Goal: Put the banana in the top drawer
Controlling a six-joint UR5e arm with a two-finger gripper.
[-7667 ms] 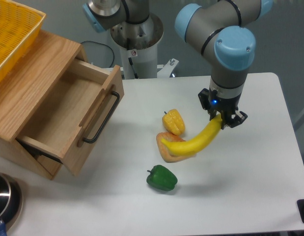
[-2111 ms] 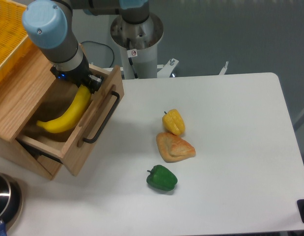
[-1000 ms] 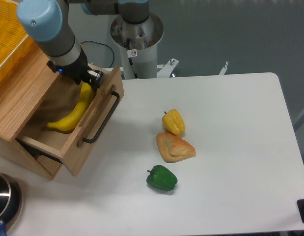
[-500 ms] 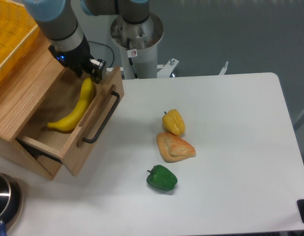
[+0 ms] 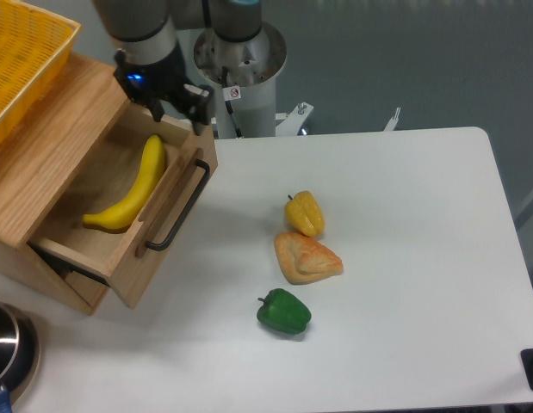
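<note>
— Where is the long, curved, bright-yellow plastic-looking banana (image 5: 131, 190)?

— Lying inside the open top drawer (image 5: 159, 231), a light oak box with a dark metal bar handle on its front, pulled out of a small wooden cabinet (image 5: 40, 148). The banana rests along the inner side of the drawer front, its stem end toward the back, its blunt tip toward the near left corner.

— And the black two-finger gripper (image 5: 177, 107)?

— Above the drawer's back right corner, clear of the banana — nothing between the jaws. They stand parted, released, with 1 fingertip (image 5: 200, 109) over the drawer's rear edge.

— What sits on top of the cabinet?

— A yellow mesh basket (image 5: 21, 53), at the upper left, partly out of frame.

— Anything else on the white counter (image 5: 404, 258)?

— 3 things, grouped near the middle, well apart from the drawer: a short stubby yellow bell pepper (image 5: 305, 212), a tan wedge that looks like a bread slice (image 5: 306, 257) just below it and close to touching, and a glossy green bell pepper (image 5: 283, 311) nearer the front edge. A dark metal pot (image 5: 9, 353) shows at the bottom left corner, cut off by the frame.
</note>
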